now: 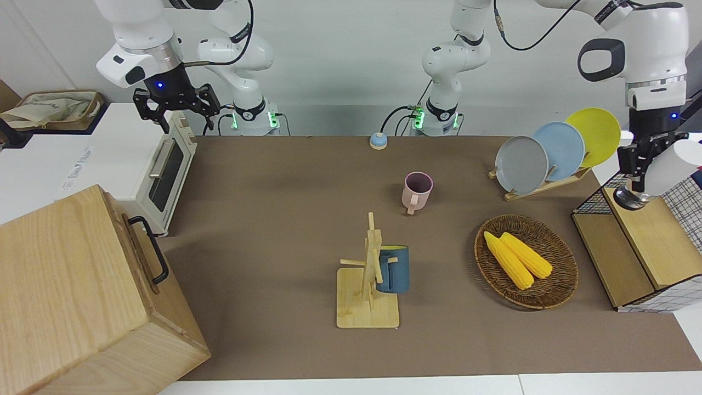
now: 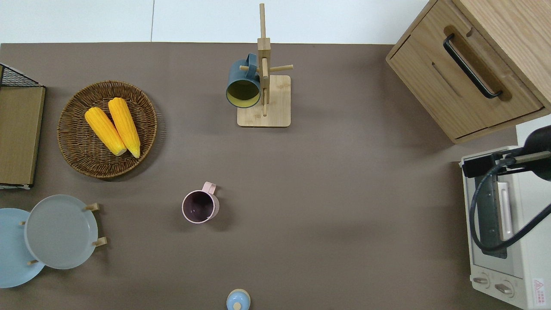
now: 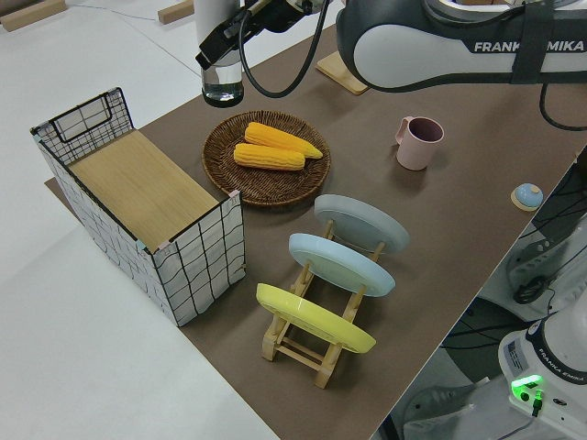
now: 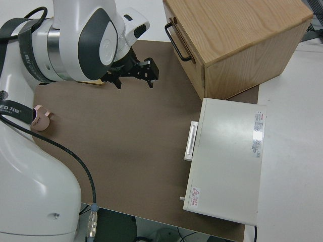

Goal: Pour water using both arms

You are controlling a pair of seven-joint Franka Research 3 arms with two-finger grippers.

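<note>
My left gripper (image 1: 639, 167) is shut on a white bottle (image 1: 668, 166) with a clear, shiny base, held tilted in the air at the left arm's end of the table. It hangs by the wire basket (image 1: 685, 192) and lies outside the overhead view. In the left side view the same gripper (image 3: 222, 50) holds the bottle (image 3: 223, 84) tilted. A pink mug (image 1: 418, 190) stands empty and upright mid-table (image 2: 200, 207). My right gripper (image 1: 175, 105) is parked and open (image 4: 133, 76).
A rack of grey, blue and yellow plates (image 1: 554, 149) stands next to the wire basket. A wicker tray with two corn cobs (image 1: 526, 262), a mug tree with a blue mug (image 1: 392, 270), a toaster oven (image 1: 164, 171), a wooden cabinet (image 1: 77, 296) and a small blue bell (image 1: 378, 141) share the table.
</note>
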